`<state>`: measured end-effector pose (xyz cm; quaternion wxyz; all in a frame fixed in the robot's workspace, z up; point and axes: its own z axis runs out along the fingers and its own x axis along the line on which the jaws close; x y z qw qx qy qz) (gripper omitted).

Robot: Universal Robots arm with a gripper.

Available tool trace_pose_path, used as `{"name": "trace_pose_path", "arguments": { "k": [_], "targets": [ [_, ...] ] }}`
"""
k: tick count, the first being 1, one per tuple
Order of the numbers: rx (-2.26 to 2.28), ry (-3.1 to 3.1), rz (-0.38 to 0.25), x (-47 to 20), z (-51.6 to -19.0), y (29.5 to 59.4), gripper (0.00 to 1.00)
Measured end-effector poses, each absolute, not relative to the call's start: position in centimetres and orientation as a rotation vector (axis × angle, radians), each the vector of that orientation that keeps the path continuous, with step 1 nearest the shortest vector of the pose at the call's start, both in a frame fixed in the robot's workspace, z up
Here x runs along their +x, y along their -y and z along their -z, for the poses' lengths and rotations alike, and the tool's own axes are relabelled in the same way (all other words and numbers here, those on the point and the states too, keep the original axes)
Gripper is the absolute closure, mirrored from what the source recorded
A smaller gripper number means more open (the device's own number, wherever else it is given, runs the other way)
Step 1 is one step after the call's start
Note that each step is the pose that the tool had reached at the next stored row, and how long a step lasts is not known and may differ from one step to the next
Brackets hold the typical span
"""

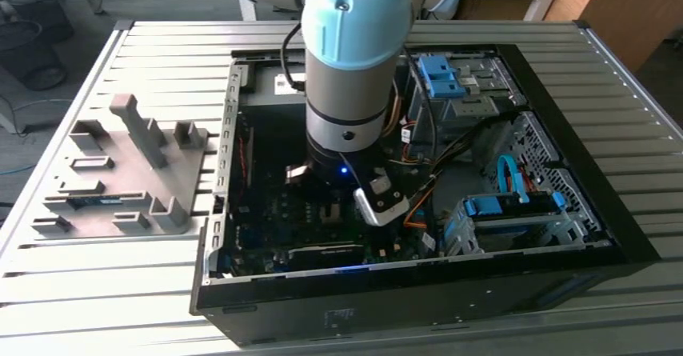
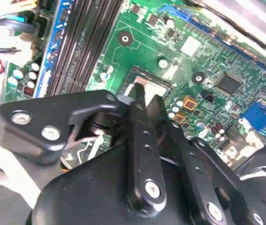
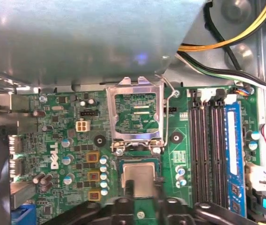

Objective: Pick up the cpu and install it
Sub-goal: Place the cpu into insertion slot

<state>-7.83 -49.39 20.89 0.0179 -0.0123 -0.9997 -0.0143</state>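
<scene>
My gripper (image 2: 148,100) hovers just above the socket (image 3: 140,161), the cpu (image 3: 141,173) seemingly lying in it; gripping or released I cannot tell, and seating calls for square alignment.

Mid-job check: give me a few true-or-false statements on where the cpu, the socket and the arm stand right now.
1. The arm reaches down inside the PC case. True.
2. The socket's metal load plate is closed over the cpu. False: in the first wrist view the plate stands flipped open and the cpu's silver top is bare.
3. The cpu lies at the socket, right at the pincer. True.
4. The cpu rests on the grey fixture outside the case. False: it is on the motherboard, inside the case.
5. A blue memory stick stands in one of the slots beside the socket. True.
</scene>
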Motion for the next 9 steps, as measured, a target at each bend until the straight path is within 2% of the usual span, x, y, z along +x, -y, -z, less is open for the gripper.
{"name": "trace_pose_path", "arguments": {
  "k": [4, 9],
  "targets": [
    [-0.019, 3.090, 0.046, -6.9, -20.9, 49.4, 0.90],
    [-0.017, 3.090, 0.050, -6.7, -22.1, 49.2, 0.90]
  ]
}}
